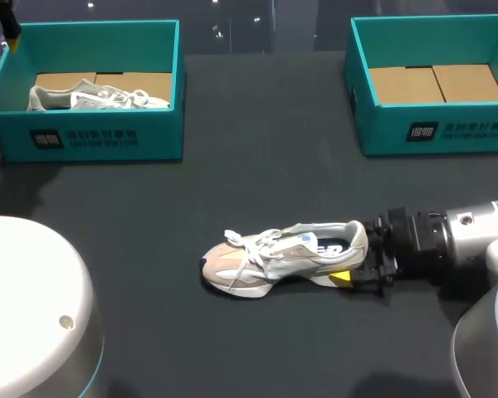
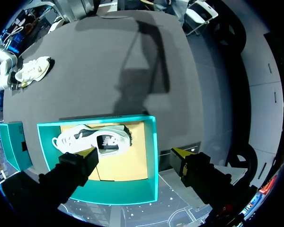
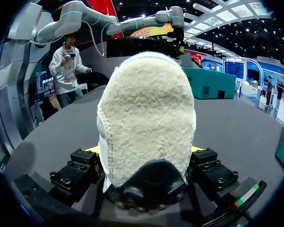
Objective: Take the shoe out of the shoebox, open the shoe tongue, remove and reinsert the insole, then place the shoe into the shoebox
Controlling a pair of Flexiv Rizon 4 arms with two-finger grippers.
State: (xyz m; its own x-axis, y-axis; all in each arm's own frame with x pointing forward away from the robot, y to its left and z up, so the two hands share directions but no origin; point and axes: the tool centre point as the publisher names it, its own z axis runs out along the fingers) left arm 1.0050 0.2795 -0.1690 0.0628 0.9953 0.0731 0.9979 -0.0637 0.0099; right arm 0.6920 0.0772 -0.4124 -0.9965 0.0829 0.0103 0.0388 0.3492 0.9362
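A beige and grey shoe [image 1: 282,257] stands on its sole in the middle of the black table [image 1: 257,174], toe to the left. My right gripper [image 1: 357,259] is at its heel, one finger on each side and pressing in, so it is shut on the shoe. In the right wrist view the fleecy heel [image 3: 146,118] fills the space between the fingers of the right gripper [image 3: 144,156]. My left gripper [image 2: 133,156] hangs open high over the left teal shoebox [image 2: 154,156], in which a second pale shoe [image 2: 92,139] lies. In the head view the left gripper [image 1: 11,33] shows only at the far left corner.
The left shoebox [image 1: 91,137] stands at the back left with the pale shoe [image 1: 95,98] on cardboard. A second teal shoebox [image 1: 448,133] at the back right holds only cardboard. A white rounded robot cover [image 1: 25,307] bulges at the front left.
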